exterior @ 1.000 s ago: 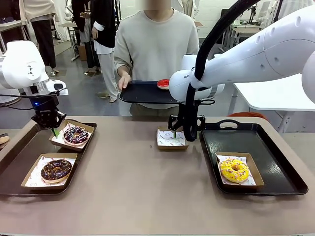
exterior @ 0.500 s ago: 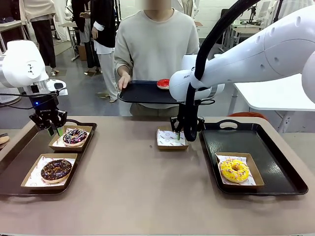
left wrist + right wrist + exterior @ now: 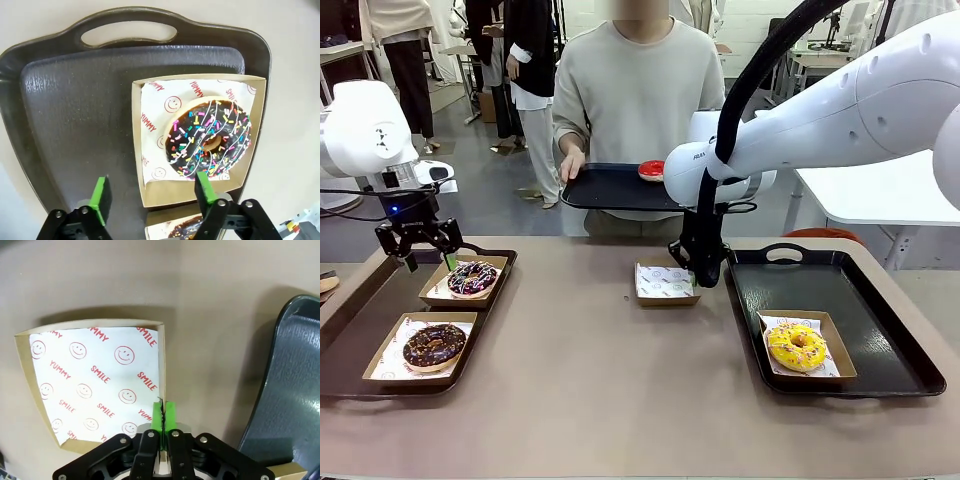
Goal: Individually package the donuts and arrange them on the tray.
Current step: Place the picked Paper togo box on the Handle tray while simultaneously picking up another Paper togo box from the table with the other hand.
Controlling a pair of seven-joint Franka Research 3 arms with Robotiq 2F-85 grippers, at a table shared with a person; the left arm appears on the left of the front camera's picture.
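On the left side, a dark tray point(image 3: 350, 330) carries two paper-lined boxes. The near box point(image 3: 382, 368) has the chocolate donut point(image 3: 434, 344) with sprinkles. The far box point(image 3: 438, 292) has the chocolate-glazed donut point(image 3: 472, 277) with white drizzle and sprinkles. The left gripper point(image 3: 420, 252) hangs just above the far edge of this box; its green fingers are spread wide and hold nothing. In the left wrist view, the left gripper's fingers point(image 3: 102, 198) stand apart over the tray, near the box corner.

In the middle of the table, an empty box point(image 3: 666, 283) with printed paper stands. The right gripper point(image 3: 162, 426) has its jaws pressed together on the right wall of this box, pinching the cardboard edge.

Behind, a person holds a black tray point(image 3: 610, 188) with one hand point(image 3: 571, 160); the red donut point(image 3: 651, 170) lies on it.

On the right, another dark tray point(image 3: 880, 330) holds a box point(image 3: 838, 352) with the yellow donut point(image 3: 796, 345).
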